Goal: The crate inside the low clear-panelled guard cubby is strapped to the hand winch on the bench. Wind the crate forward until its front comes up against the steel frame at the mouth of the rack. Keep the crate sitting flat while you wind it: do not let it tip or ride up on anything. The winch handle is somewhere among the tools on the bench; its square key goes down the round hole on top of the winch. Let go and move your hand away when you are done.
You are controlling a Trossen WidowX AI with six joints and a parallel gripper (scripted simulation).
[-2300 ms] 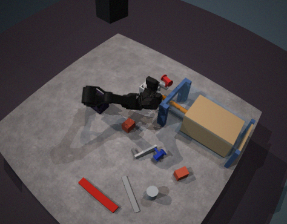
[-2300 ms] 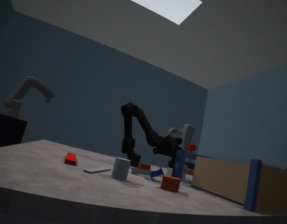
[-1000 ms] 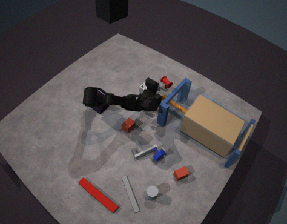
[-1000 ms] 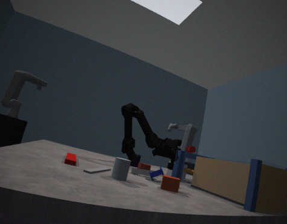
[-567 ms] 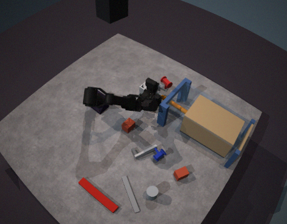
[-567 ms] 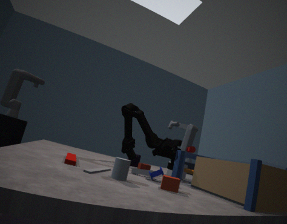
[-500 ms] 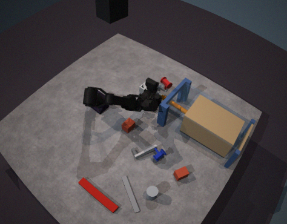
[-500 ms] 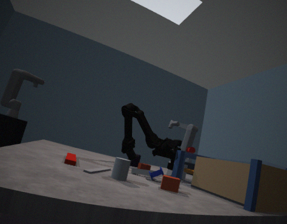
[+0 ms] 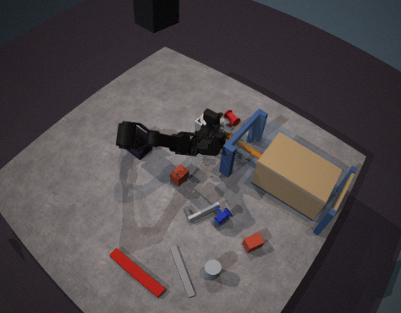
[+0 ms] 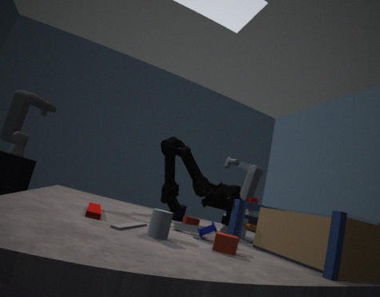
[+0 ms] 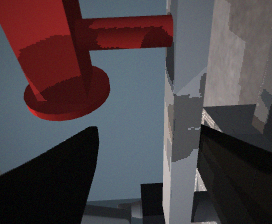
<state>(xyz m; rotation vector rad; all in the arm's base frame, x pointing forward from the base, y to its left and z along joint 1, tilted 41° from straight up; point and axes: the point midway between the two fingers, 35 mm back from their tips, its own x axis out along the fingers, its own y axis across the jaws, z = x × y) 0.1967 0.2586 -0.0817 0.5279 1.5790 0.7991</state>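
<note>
The tan crate [image 9: 297, 173] [image 10: 289, 230] sits flat in the cubby, behind the blue frame [image 9: 227, 160] [image 10: 236, 218] at its mouth, with a gap between them. An orange strap [image 9: 251, 150] [image 10: 250, 227] runs from the crate under the frame toward the winch [image 9: 199, 123], its far end hidden by the arm. My gripper [image 11: 143, 132] is open around the grey bar [image 11: 190, 50] of a crank handle, whose red knob [image 9: 232, 118] [image 10: 252, 200] [image 11: 68, 95] stands out to one side. The bar is closer to the right finger. The key end is hidden.
A grey handle [image 9: 204, 211] with a blue knob [image 9: 222, 216] [image 10: 207, 229] lies on the bench. Orange-red blocks [image 9: 178, 175] [image 9: 253, 242], a grey cylinder [image 9: 212, 269], a flat grey bar [image 9: 183, 271] and a red bar [image 9: 137, 272] also lie there. The blue frame stands close beside my gripper.
</note>
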